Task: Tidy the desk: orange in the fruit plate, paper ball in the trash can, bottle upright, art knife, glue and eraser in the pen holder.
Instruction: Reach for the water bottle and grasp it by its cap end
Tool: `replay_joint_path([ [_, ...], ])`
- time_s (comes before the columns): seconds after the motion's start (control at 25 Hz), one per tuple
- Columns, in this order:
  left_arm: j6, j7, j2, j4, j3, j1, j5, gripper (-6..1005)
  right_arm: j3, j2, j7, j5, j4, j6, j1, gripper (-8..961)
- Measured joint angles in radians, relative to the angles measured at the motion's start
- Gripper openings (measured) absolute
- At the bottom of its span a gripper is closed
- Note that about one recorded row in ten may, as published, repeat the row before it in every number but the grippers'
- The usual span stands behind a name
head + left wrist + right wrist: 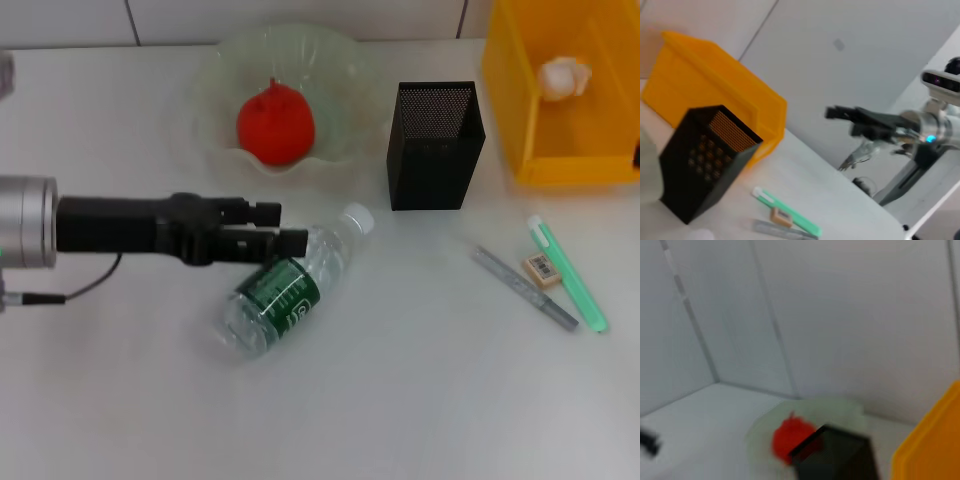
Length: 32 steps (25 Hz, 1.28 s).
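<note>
Bottle lies flat on the desk, so it needs standing up. Left gripper hangs over it, fingers wide open, ready to grab. Right gripper waits off to the side; its fingers are open too.

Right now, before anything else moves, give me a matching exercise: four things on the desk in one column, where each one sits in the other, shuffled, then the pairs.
Things
1. orange
2. paper ball
3. bottle
4. eraser

Places
A. lying on its side on the desk, under the left hand
B. in the glass plate
C. on the desk between the grey knife and the green glue stick
D. inside the yellow bin

Pairs: 1-B, 2-D, 3-A, 4-C
</note>
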Motion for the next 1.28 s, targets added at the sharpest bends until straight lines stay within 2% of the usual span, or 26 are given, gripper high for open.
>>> replay_joint_path([
  [0.04, -0.008, -0.053, -0.001, 0.054, 0.0, -0.001, 0.022, 841, 0.0, -0.003, -0.028, -0.014, 0.011, -0.057, -0.022, 809],
  [0.08, -0.023, -0.141, -0.006, 0.133, 0.001, -0.01, 0.069, 841, 0.0, -0.003, -0.028, -0.014, 0.011, -0.057, -0.022, 809],
  [0.12, -0.026, -0.166, -0.008, 0.15, 0.002, -0.015, 0.085, 841, 0.001, -0.003, -0.04, -0.023, 0.017, -0.079, -0.031, 809],
  [0.16, -0.039, -0.273, -0.02, 0.238, 0.008, -0.046, 0.158, 841, 0.005, 0.0, -0.063, -0.037, 0.035, -0.091, -0.048, 809],
  [0.2, -0.039, -0.273, -0.02, 0.238, 0.008, -0.046, 0.158, 841, 0.005, 0.0, -0.063, -0.037, 0.035, -0.091, -0.048, 809],
  [0.32, -0.067, -0.383, -0.036, 0.327, 0.035, -0.13, 0.278, 841, 0.005, 0.003, -0.096, -0.045, 0.081, -0.068, -0.058, 809],
  [0.36, -0.067, -0.383, -0.036, 0.327, 0.035, -0.13, 0.278, 841, 0.005, 0.001, -0.102, -0.046, 0.097, -0.062, -0.057, 808],
  [0.4, -0.088, -0.415, -0.036, 0.333, 0.055, -0.159, 0.307, 841, 0.005, -0.003, -0.107, -0.047, 0.119, -0.056, -0.055, 808],
  [0.44, -0.133, -0.464, -0.037, 0.327, 0.112, -0.207, 0.347, 841, 0.006, -0.009, -0.11, -0.049, 0.142, -0.051, -0.051, 808],
  [0.56, -0.133, -0.464, -0.037, 0.327, 0.112, -0.207, 0.347, 841, 0.003, -0.01, -0.11, -0.055, 0.149, -0.059, -0.051, 809],
  [0.6, -0.222, -0.523, -0.039, 0.297, 0.228, -0.27, 0.385, 841, 0.0, -0.009, -0.112, -0.058, 0.149, -0.067, -0.053, 809],
  [0.64, -0.276, -0.549, -0.043, 0.282, 0.292, -0.289, 0.393, 841, -0.004, -0.007, -0.122, -0.067, 0.148, -0.092, -0.058, 809],
  [0.68, -0.276, -0.549, -0.043, 0.282, 0.292, -0.289, 0.393, 841, -0.004, -0.007, -0.122, -0.067, 0.148, -0.092, -0.058, 809],
  [0.84, -0.397, -0.579, -0.047, 0.239, 0.399, -0.311, 0.442, 841, -0.004, -0.001, -0.165, -0.101, 0.164, -0.153, -0.063, 809],
  [0.96, -0.397, -0.579, -0.047, 0.239, 0.399, -0.311, 0.442, 841, -0.006, 0.004, -0.181, -0.114, 0.182, -0.162, -0.062, 809],
  [1.04, -0.432, -0.586, -0.048, 0.209, 0.431, -0.319, 0.466, 841, -0.007, 0.005, -0.183, -0.118, 0.192, -0.161, -0.057, 809],
  [1.08, -0.48, -0.589, -0.048, 0.153, 0.47, -0.333, 0.471, 841, -0.007, 0.005, -0.183, -0.12, 0.198, -0.16, -0.053, 808],
  [1.28, -0.502, -0.587, -0.048, 0.133, 0.486, -0.337, 0.472, 841, -0.007, 0.007, -0.183, -0.126, 0.212, -0.156, -0.039, 808],
])
